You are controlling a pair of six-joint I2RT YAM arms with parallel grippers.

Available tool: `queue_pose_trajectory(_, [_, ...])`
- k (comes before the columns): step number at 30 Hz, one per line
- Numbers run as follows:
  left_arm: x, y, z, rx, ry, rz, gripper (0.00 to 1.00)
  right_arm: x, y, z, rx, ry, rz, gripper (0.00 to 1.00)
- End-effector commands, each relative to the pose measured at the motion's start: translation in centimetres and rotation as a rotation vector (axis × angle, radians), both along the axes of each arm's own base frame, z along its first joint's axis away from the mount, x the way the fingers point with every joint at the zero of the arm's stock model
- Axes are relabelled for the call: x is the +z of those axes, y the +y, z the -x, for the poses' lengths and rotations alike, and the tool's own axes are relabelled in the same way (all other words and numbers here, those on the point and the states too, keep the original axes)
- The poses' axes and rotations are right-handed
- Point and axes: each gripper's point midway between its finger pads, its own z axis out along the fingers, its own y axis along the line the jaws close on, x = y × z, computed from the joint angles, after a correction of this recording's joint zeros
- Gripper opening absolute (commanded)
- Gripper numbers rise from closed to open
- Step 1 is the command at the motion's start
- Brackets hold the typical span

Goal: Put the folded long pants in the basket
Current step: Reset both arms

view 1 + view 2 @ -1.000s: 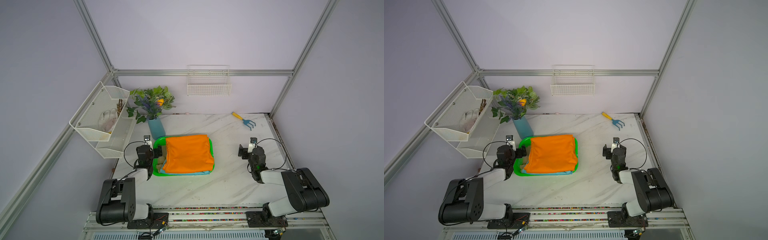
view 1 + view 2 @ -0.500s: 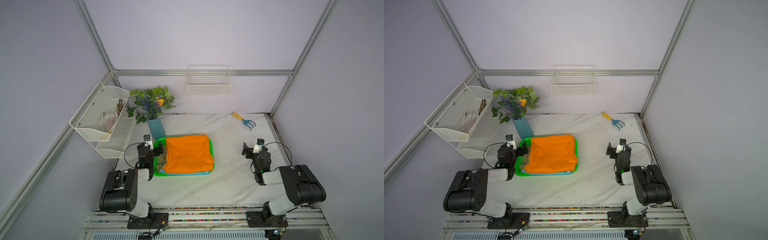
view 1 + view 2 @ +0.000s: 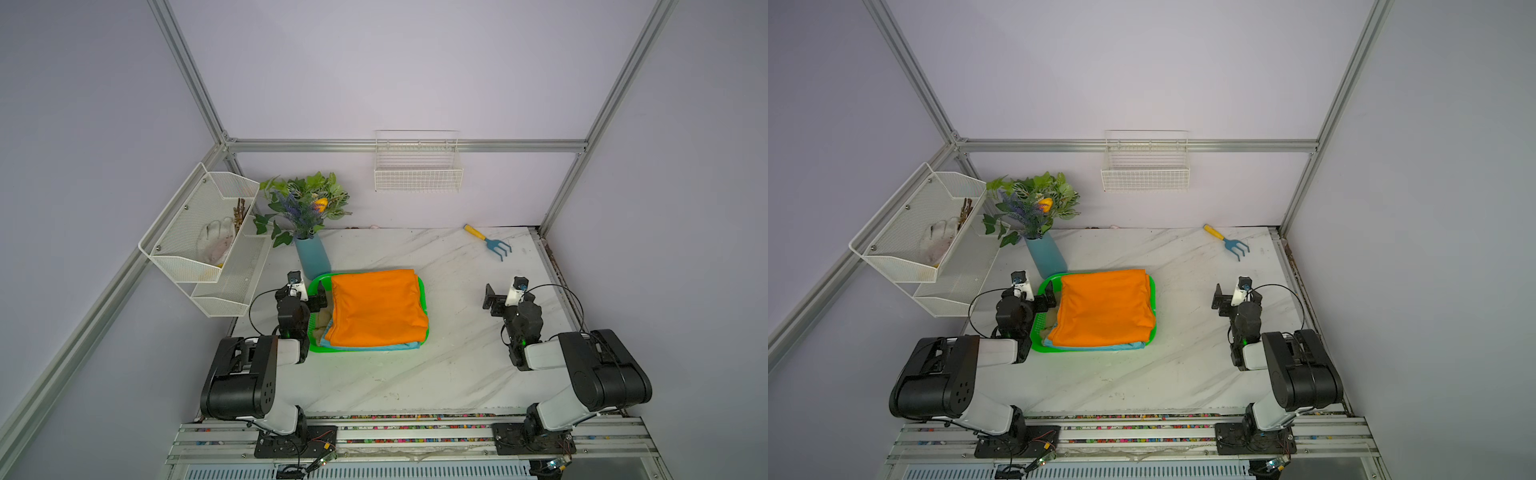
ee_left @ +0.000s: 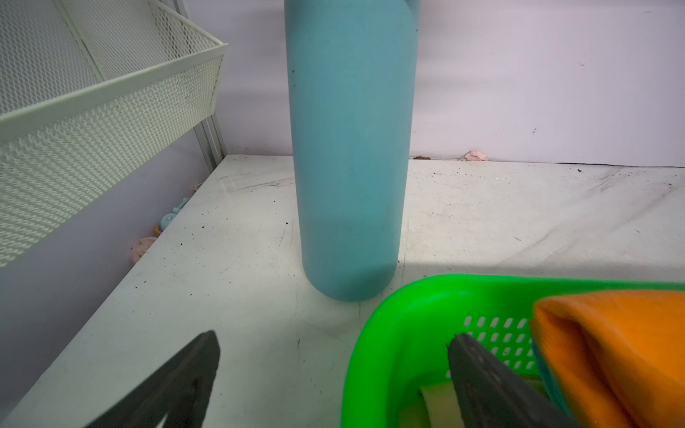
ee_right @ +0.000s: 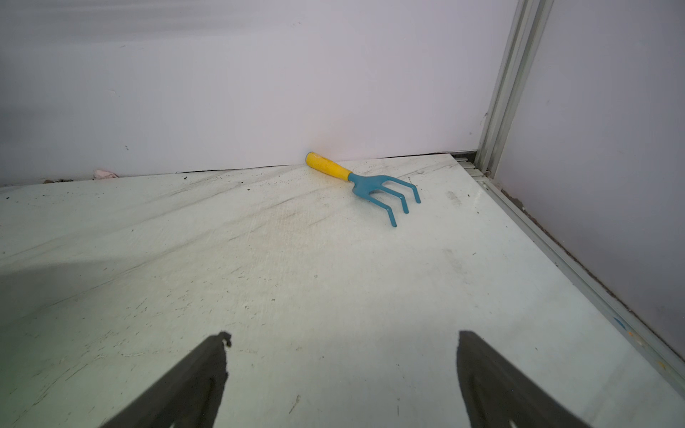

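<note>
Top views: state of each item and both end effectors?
green basket: upright on table, holds all three pants
orange pants: folded, top of stack
teal pants: folded, under orange, edge showing
tan pants: mostly covered, edge showing
left end effector: open, empty, one finger inside green basket
right end effector: open, empty
rake: lying flat on table
vase: upright

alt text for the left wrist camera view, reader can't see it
Folded orange pants lie in a green plastic basket. The open left gripper straddles its rim, one finger inside, one over the white table. A blue vase stands upright just beyond, near a white mesh rack.
</note>
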Motion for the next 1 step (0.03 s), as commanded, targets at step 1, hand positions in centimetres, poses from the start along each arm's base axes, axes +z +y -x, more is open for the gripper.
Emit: queue_pose_trajectory(1, [-2.35,-0.12,0.67,-0.002,0.079,-0.007,1.0,0.25,0.08,0.08,0.005,-0.014,0.002,1.0])
